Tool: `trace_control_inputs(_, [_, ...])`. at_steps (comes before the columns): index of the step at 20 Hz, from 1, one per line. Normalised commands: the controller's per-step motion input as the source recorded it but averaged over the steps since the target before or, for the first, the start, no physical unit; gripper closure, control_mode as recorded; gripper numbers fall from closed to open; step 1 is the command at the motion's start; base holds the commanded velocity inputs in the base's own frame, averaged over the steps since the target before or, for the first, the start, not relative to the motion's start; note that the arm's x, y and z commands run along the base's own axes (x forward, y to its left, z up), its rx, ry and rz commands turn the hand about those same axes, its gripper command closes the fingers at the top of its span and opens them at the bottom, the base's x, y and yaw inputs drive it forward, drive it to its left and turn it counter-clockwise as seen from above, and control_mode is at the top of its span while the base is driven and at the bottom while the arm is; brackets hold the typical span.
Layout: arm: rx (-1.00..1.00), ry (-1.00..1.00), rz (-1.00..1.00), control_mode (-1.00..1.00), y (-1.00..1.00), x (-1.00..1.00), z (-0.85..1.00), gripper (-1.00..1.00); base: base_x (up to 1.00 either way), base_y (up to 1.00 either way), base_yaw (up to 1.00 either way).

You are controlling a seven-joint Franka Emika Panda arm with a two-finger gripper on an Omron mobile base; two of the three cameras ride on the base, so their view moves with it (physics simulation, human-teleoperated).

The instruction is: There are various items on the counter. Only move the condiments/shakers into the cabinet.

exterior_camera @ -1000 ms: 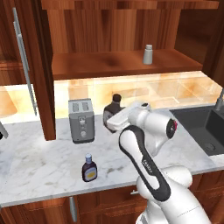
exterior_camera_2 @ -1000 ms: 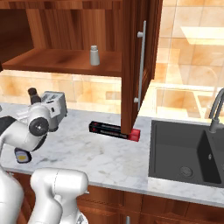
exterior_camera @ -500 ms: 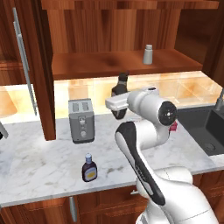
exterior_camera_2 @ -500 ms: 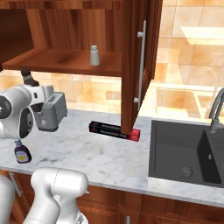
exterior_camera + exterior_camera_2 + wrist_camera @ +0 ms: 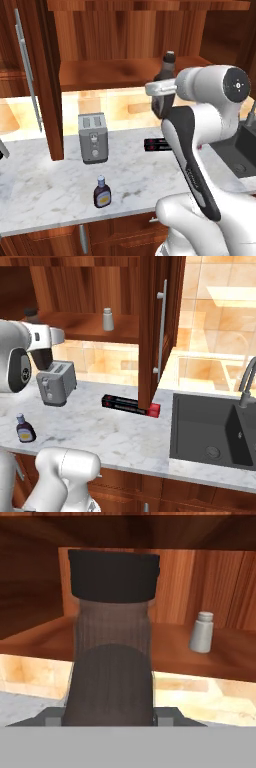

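The fingers (image 5: 111, 724) are clenched on the wide dark brown sauce bottle (image 5: 111, 662), which they hold upright in the air, above the surface (image 5: 50, 185) and level with the front edge of the cabinet (image 5: 115, 45) shelf (image 5: 100, 75). In the hand view the bottle's black cap rises in front of the open cabinet. In the left base view the bottle (image 5: 162, 92) shows beside the arm's white elbow, just in front of the shelf's right part.

The small grey-white shaker (image 5: 107, 319) stands upright on the shelf, towards its right end, well apart from the held bottle. The smaller dark bottle (image 5: 102, 192) with the yellow label stands near the front edge of the surface. The silver toaster (image 5: 93, 137) sits towards the back edge, and the long dark box with red ends (image 5: 131, 405) lies flat below the open cabinet door (image 5: 152, 331).
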Motion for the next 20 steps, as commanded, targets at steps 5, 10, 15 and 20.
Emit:
trace_control_inputs(5, [0.0, 0.03, -0.01, -1.0, -0.17, 0.0, 0.4, 1.0, 0.0, 0.0, 0.0])
trace_control_inputs(10, [0.0, -0.13, 0.0, -1.0, -0.03, 0.28, 0.0, 1.0, 0.0, 0.0, 0.0])
trace_control_inputs(15, [0.0, -0.08, 0.0, -1.0, -0.09, 0.35, 0.0, 1.0, 0.0, 0.0, 0.0])
trace_control_inputs(20, [0.0, -0.05, 0.0, -1.0, -0.1, 0.45, 0.0, 1.0, 0.0, 0.0, 0.0])
